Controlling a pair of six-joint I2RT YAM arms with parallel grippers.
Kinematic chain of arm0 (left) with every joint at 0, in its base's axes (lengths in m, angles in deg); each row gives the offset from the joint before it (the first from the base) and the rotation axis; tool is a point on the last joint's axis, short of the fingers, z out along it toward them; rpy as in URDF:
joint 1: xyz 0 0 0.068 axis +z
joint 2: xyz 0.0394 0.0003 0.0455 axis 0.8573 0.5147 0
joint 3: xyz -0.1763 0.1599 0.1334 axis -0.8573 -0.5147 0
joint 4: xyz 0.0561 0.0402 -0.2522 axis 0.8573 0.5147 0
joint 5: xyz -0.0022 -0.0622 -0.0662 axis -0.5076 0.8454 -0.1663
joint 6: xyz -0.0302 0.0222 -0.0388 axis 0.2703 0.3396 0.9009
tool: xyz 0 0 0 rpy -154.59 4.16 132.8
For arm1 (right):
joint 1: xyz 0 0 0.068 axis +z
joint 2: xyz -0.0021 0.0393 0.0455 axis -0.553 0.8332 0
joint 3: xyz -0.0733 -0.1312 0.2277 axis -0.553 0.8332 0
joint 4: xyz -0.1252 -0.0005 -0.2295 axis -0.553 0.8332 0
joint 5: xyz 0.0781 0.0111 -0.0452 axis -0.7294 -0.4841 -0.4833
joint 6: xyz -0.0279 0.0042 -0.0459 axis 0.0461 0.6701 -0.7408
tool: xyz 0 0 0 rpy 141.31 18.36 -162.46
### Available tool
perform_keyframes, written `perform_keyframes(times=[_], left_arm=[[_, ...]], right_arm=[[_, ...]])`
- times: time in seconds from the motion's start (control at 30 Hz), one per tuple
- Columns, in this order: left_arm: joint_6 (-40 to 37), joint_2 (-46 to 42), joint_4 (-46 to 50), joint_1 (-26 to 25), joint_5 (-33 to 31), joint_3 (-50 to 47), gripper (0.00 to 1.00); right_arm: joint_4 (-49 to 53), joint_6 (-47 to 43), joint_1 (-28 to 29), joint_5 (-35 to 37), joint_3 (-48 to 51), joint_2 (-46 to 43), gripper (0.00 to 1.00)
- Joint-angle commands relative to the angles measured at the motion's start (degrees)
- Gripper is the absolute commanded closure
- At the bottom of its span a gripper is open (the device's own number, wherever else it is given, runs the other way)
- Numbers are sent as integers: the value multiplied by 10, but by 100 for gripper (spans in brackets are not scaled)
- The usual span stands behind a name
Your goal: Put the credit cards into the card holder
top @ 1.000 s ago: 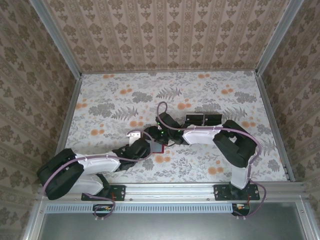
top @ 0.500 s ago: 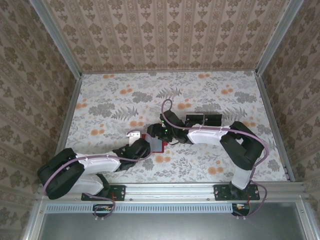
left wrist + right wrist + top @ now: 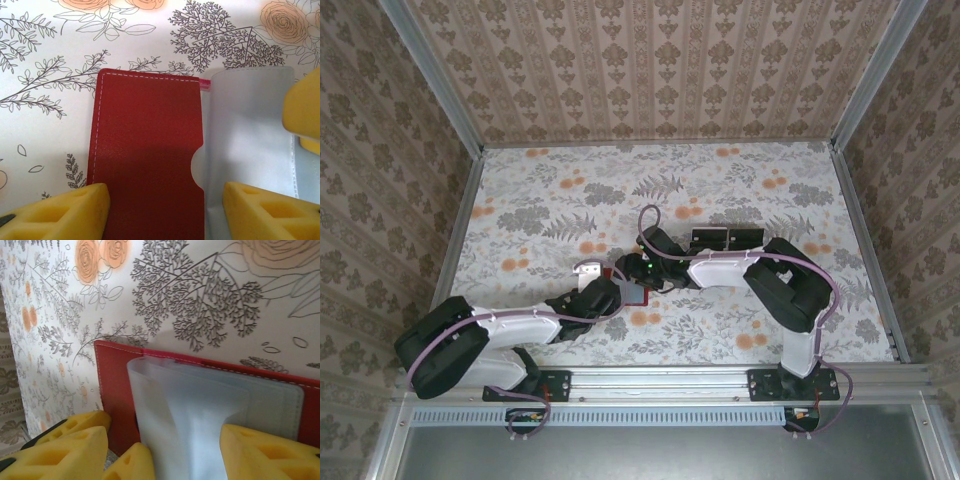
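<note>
The card holder is a red wallet lying open on the flowered table between both arms. In the left wrist view its red flap lies flat, with the frosted plastic sleeves to its right. My left gripper is open, one finger at the flap's left edge and the other over the sleeves. My right gripper is open too, and the sleeves bow up between its fingers above the red cover. The black credit cards lie behind the right forearm, apart from both grippers.
A small pale grey bracket is fixed to the left gripper. Patterned walls close off the table at the back and sides, and a metal rail runs along the near edge. Open tabletop stretches behind and to the left of the holder.
The right arm drew back slightly, then reached left over the holder again, and its elbow swung. The left arm and the holder stayed put. Neither gripper's opening changed.
</note>
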Motion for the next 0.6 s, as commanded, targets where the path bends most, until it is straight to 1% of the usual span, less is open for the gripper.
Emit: perform_keyframes(times=[0.0,0.13,0.27,0.43,0.57], left_arm=[[14,15,42,-5,35,-13,36],[11,8,42,-7,34,-13,35],[8,-14,51,-8,34,-14,32],[3,-75,74,-11,28,-21,29],[4,-153,111,-14,18,-33,28]], right_arm=[[1,-10,5,-12,-17,9,38],[8,-14,9,-14,-26,8,38],[14,-18,15,-15,-36,9,38],[24,-19,19,-15,-50,10,38],[30,-16,27,-16,-62,9,38]])
